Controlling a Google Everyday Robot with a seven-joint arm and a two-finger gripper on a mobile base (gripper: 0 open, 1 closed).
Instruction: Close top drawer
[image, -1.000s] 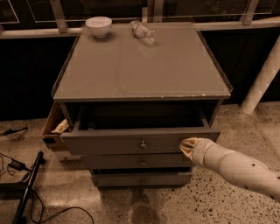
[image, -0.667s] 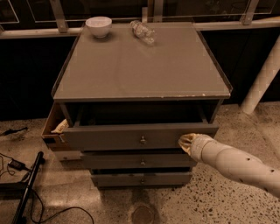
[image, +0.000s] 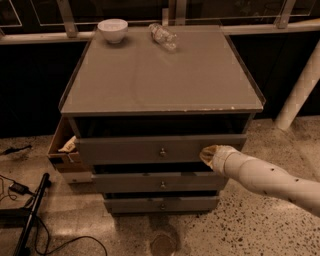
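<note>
The top drawer (image: 130, 148) is a wide grey front with a small round metal knob (image: 162, 152) at its centre. It stands pulled out a little from the grey cabinet, with a dark gap above it. My gripper (image: 206, 154) is at the end of the white arm that comes in from the lower right. It rests against the right part of the top drawer's front, right of the knob. Two narrower grey drawer fronts (image: 162, 183) with similar knobs sit below it.
A small brown box (image: 62, 147) stands on the floor at the cabinet's left side. A white bowl (image: 112, 29) and a lying clear bottle (image: 163, 36) are on the cabinet top (image: 160, 75). Cables and a black stand (image: 30, 215) lie on the floor at left. A white post (image: 299, 90) stands at right.
My gripper and arm have moved left and slightly forward against the top drawer's front. The drawer stands slightly further in than before.
</note>
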